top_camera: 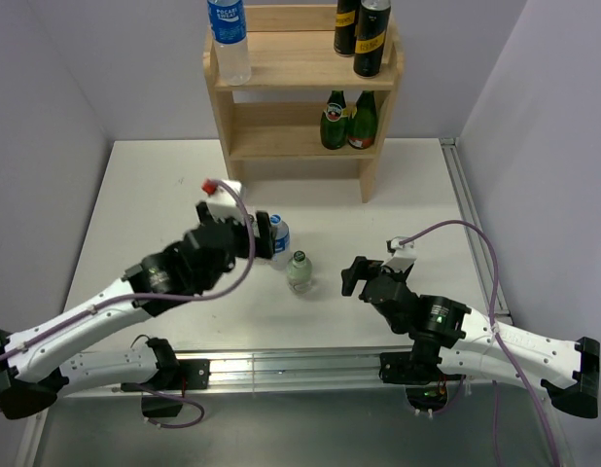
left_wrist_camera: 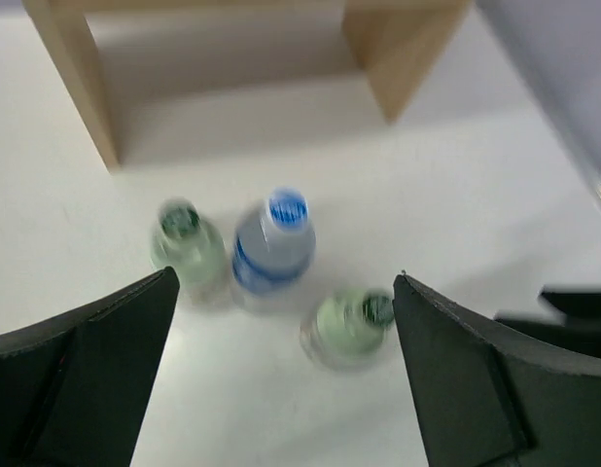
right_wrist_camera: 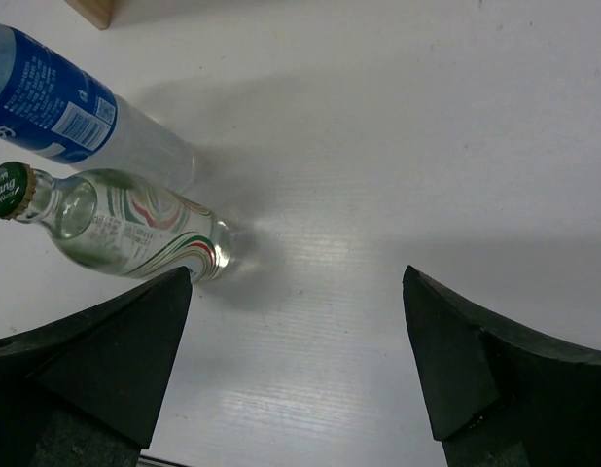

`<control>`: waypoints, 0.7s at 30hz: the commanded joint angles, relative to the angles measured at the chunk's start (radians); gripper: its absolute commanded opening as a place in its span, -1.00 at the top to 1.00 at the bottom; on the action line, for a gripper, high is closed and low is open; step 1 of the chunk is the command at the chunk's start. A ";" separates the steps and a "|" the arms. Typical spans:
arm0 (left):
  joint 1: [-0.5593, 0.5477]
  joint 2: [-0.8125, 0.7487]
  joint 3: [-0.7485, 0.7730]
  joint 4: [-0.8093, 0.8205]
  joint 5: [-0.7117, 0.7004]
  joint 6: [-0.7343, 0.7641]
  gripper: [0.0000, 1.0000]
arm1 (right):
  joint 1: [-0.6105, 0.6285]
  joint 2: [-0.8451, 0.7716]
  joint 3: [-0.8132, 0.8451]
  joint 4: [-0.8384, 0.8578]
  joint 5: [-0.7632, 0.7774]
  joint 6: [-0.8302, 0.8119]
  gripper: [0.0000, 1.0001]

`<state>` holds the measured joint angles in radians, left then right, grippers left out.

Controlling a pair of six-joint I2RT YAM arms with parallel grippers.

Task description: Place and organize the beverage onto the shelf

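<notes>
Left fingers (left_wrist_camera: 87, 379) wide | right fingers (right_wrist_camera: 87, 370) wide | green-capped bottle (right_wrist_camera: 135, 233) cap reads "Chang"

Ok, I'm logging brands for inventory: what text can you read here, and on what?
"Chang": green cap of the short bottle on the table.
"POCARI SWEAT", faintly: water bottle on the shelf top.
Cans, dark green bottles, all other print: too small or blurred.

Shelf (top_camera: 300, 73): pale unpainted wood, matt.
Counter (right_wrist_camera: 398, 126): white, finely ribbed, faint sheen.
Water bottle (right_wrist_camera: 57, 107), in front of the shelf: clear glossy plastic, shiny blue printed label.
Green-capped bottle (right_wrist_camera: 135, 233), also in front of the shelf: clear, glossy, crimped cap.
Cans (top_camera: 371, 44), on the shelf: dark, glossy.
Right gripper (right_wrist_camera: 298, 277): matt black plastic.
</notes>
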<state>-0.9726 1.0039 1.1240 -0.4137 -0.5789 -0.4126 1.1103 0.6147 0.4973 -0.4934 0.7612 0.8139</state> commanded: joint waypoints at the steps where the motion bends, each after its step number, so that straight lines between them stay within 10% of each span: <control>1: -0.127 -0.005 -0.171 0.010 -0.082 -0.196 -0.99 | 0.010 -0.004 -0.005 0.027 0.023 0.008 -0.93; 21: -0.120 0.185 -0.530 0.499 0.013 -0.187 -0.99 | 0.008 -0.001 -0.006 0.029 0.018 0.005 -0.93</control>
<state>-1.1164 1.1358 0.6086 -0.0765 -0.5884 -0.6506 1.1107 0.6159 0.4973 -0.4934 0.7586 0.8139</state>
